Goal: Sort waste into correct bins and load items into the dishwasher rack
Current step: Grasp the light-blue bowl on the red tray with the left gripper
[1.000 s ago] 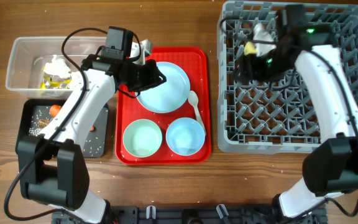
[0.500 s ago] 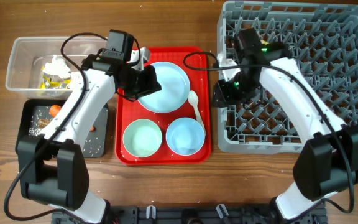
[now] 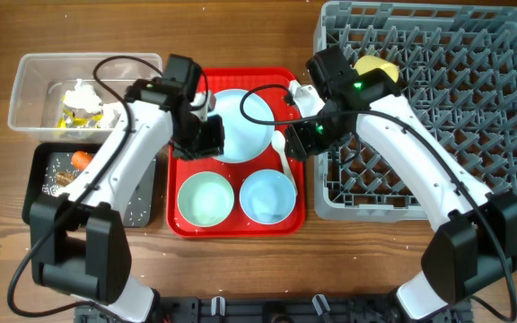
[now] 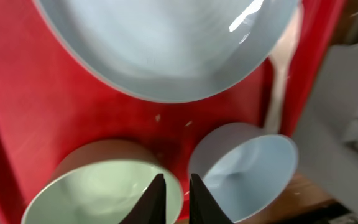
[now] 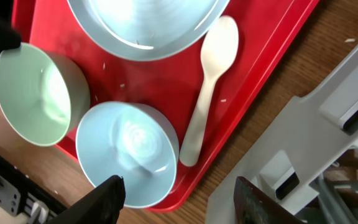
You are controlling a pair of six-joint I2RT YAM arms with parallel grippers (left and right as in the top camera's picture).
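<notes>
Right end effector (image 5: 182, 199) has swung from rack (image 3: 510, 36) to tray (image 5: 160, 87), wide and empty over the spoon (image 5: 211, 81), mid-frame overhead, right of the plate (image 5: 148, 25). Left end effector (image 4: 178, 193): nearly closed, empty. Spoon looks light, stiff, slick, flat-lying; pinch across its handle.

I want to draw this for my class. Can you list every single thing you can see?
table: one, brown wood, under everything
dishwasher rack: one, grey, right side
cup: one, yellow, in the rack
red tray: one, red, middle
plate: one, light blue, back of the red tray
bowls: two, pale-green bowl left, light-blue bowl right, front of the tray
spoon: one, white, right of the plate
clear tub: one, see-through, left, holding tissue and wrappers
black tray: one, black, in front of the tub, holding a carrot
left gripper: one, black, shut, above the bowls
right gripper: one, black, open, near the spoon
</notes>
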